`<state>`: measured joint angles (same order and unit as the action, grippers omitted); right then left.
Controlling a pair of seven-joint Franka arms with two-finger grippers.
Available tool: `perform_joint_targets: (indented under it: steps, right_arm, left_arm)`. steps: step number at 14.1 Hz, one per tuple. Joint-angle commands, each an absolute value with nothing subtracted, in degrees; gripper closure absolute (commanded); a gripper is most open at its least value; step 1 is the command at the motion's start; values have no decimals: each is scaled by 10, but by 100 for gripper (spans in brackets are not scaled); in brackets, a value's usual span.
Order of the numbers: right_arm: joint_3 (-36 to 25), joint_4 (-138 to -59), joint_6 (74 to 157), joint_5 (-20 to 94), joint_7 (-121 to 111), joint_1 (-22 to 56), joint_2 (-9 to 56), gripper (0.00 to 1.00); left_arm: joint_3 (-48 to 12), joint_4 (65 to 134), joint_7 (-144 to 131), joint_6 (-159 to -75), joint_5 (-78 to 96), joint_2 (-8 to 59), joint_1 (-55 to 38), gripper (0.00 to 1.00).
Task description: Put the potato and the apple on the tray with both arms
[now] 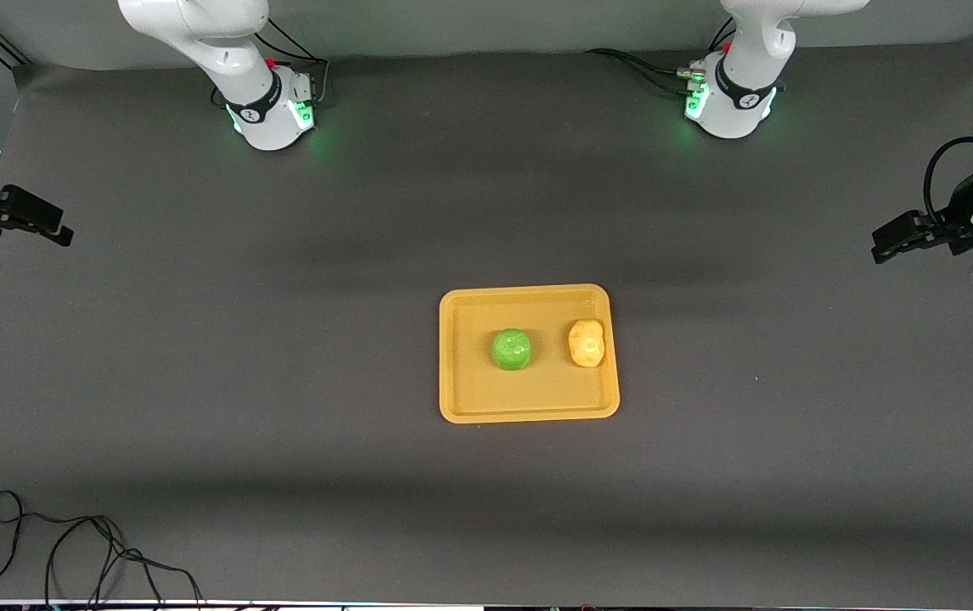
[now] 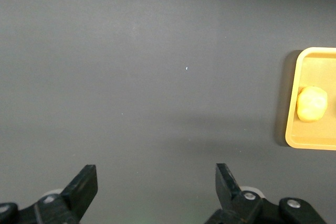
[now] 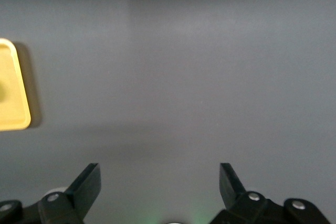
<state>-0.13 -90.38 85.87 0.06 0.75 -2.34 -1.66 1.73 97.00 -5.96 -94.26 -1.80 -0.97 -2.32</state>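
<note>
Both tools (image 2: pixel 155 182) (image 3: pixel 157 182) wide, over bare table

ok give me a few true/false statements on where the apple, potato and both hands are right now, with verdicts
1. The apple lies on the tray. True.
2. The potato lies on the bare table beside the tray. False: it is on the tray, beside the apple, toward the left arm's end.
3. The left hand holds the potato. False: it is open and empty, over bare table.
4. The right hand is open and holds nothing. True.
5. Apple and potato touch each other. False: tray floor shows between them.
</note>
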Motion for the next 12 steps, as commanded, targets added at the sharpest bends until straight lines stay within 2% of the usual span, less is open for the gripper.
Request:
perform_joint_targets:
  steps: [1, 12]
  right_arm:
    - [11, -925, 852, -11, -7, -30, -29, 0]
    - [10, -931, 879, -6, 3, -27, -31, 0]
  left_arm:
    - [16, 981, -59, -941, -25, -25, -25, 0]
    - [14, 981, -59, -945, -21, -23, -29, 0]
